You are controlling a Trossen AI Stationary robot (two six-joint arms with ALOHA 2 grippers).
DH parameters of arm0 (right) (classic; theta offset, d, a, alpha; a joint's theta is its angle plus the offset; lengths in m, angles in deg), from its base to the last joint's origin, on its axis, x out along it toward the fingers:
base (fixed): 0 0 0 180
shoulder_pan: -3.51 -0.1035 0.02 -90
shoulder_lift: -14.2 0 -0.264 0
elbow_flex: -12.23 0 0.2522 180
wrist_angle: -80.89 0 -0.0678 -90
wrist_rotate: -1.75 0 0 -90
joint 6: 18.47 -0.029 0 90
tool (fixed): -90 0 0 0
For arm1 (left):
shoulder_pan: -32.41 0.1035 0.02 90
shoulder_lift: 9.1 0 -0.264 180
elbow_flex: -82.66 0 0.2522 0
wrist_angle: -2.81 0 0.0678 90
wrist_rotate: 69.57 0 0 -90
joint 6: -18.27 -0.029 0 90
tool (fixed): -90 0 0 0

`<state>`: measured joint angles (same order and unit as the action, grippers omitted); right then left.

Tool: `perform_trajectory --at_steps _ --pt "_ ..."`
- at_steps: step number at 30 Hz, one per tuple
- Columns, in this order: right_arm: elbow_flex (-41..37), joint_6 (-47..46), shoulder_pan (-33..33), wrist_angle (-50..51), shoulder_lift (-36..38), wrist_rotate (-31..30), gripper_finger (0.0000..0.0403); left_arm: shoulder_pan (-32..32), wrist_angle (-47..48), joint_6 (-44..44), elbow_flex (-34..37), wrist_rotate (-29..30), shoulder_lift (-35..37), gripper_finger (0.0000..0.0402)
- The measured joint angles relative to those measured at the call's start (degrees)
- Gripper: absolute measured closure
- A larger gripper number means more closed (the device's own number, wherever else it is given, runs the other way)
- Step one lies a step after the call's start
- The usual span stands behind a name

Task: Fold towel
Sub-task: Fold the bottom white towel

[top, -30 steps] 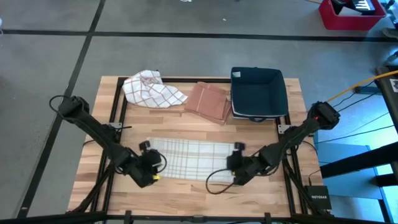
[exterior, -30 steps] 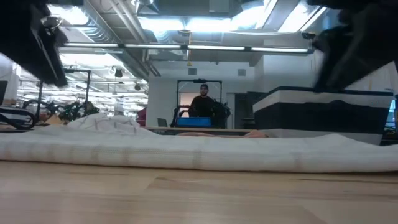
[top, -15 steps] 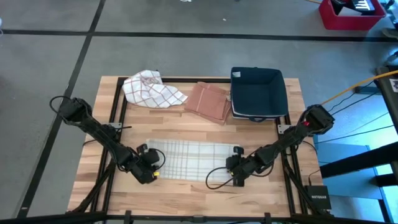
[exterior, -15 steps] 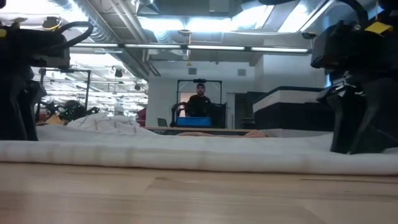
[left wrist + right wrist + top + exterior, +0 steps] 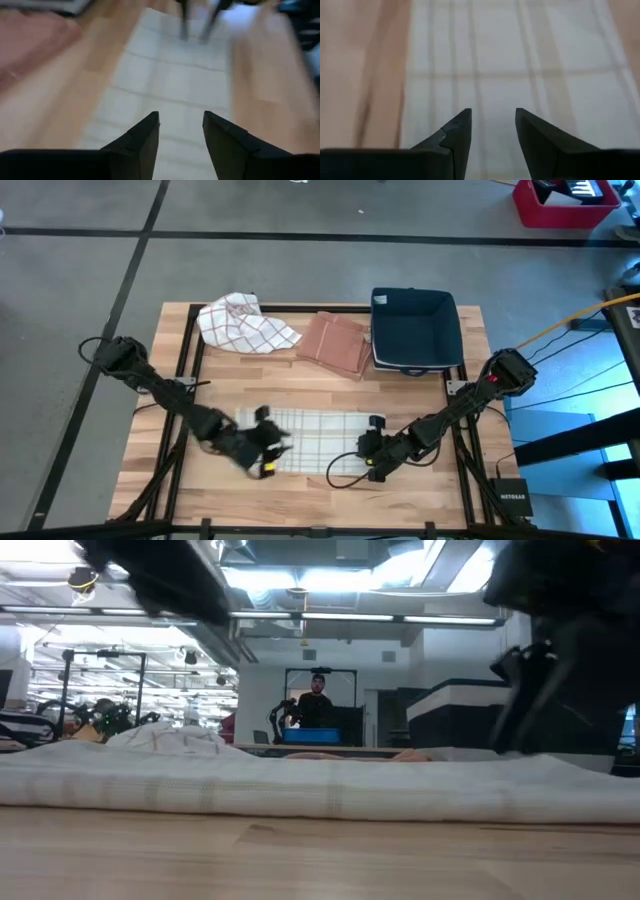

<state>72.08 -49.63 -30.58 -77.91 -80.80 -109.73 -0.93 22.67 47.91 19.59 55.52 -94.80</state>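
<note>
Moved: left gripper has swung inward over the white checked cloth towel.
Left gripper: fingers apart, empty.
Towel: flat, mid-table.
Right gripper: parted, gripping nothing.
Progress: long strip; next fold remains.

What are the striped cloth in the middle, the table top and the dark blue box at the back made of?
The striped towel looks like soft woven fabric, lying limp with printed or woven check lines. The table seems to be pale wood planks with visible grain and a matte finish. The dark blue bin may be fabric or plastic; I cannot tell which.
</note>
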Motion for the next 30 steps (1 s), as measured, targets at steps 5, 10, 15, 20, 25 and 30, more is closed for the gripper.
perform_trajectory --at_steps 5,10,15,20,25,30 --pt "0.10 -1.20 0.03 -3.87 0.02 -0.41 0.0249 7.46 -7.64 -8.50 0.08 -5.10 -6.60 0.0257" --pt "0.16 -2.06 1.68 -1.38 2.20 8.40 0.0237 10.63 -16.50 -13.64 0.10 -11.99 -14.55 0.0257" --pt "2.59 -9.92 3.54 16.40 8.39 16.45 0.0187 11.25 -15.12 -13.44 0.10 -16.77 -16.53 0.0257" --pt "0.64 -22.53 1.39 28.14 15.74 14.55 0.0149 11.16 -12.22 -12.03 0.10 -16.66 -16.51 0.0257" --pt "-7.51 -40.40 -0.55 22.95 21.09 11.20 0.0143 10.74 -12.50 -10.98 0.10 -16.68 -16.51 0.0257" --pt "-16.23 -49.92 -1.61 6.84 21.21 11.17 0.0149 10.58 -12.54 -10.94 0.08 -16.65 -16.51 0.0257"
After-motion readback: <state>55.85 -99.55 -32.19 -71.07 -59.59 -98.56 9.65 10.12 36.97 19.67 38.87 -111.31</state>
